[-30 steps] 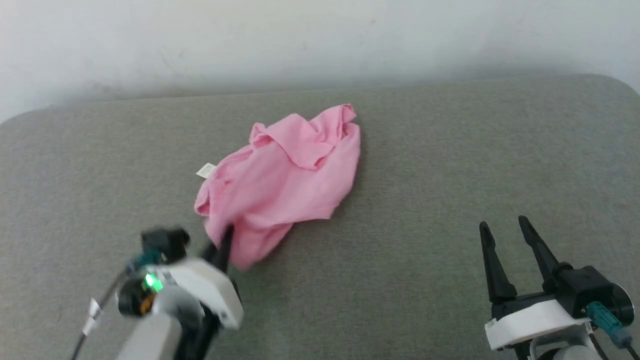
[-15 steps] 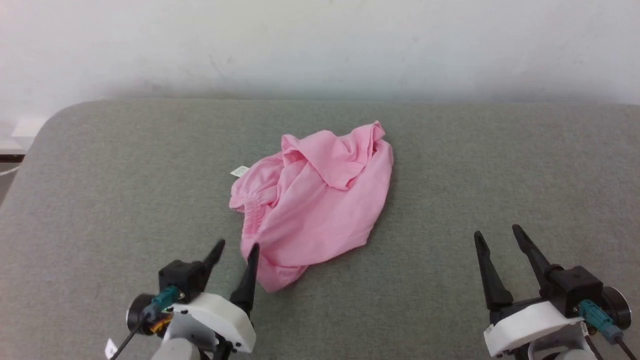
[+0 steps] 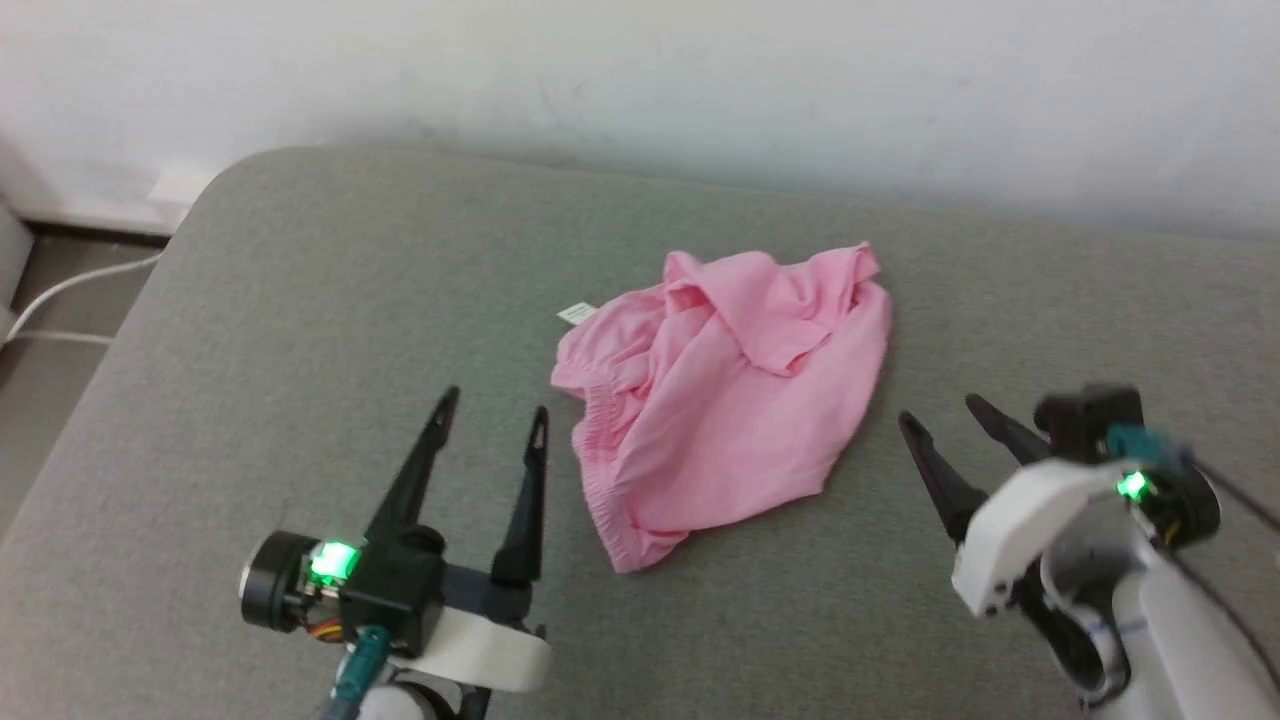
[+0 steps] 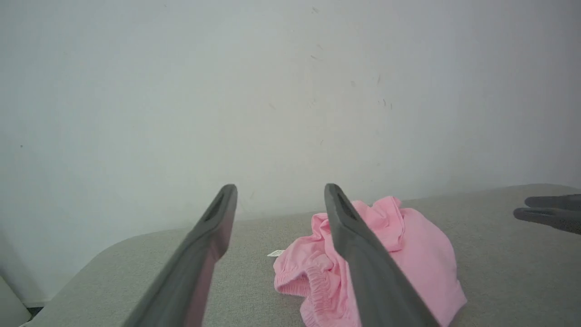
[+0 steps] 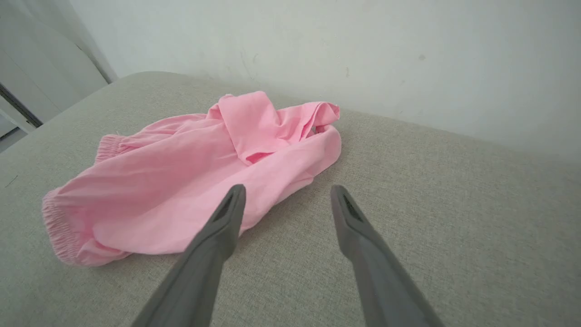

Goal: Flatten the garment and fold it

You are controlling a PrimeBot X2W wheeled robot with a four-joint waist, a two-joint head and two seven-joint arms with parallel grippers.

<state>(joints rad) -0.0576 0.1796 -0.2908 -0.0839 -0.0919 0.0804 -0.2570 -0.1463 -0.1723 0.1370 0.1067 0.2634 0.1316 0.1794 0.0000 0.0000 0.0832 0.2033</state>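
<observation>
Head view: the garment (image 3: 730, 400), a pair of pink shorts, lies crumpled near the middle of a grey upholstered surface (image 3: 300, 300). It rests straight on the upholstery, not in any basket or bin. One part is flopped back over the far half. The gathered waistband (image 3: 600, 470) bunches along the left and near edge, and a small white label (image 3: 575, 312) pokes out at the far left.

The left gripper (image 3: 495, 403) hangs just left of the waistband with its fingers spread wide, holding nothing and clear of the cloth. The right gripper (image 3: 937, 408) is equally spread and empty. It sits near the right hem, also not touching.

The likeliest trouble is in the first pinch. The fabric looks thin and is lying in several layers, so a finger tip could catch two layers at once, or only the loose flap. A pull would then drag the whole heap instead of opening it. A pull by one arm alone would probably slide the heap across the upholstery. Fingers driven too low could dig into the soft surface and miss the hem.
</observation>
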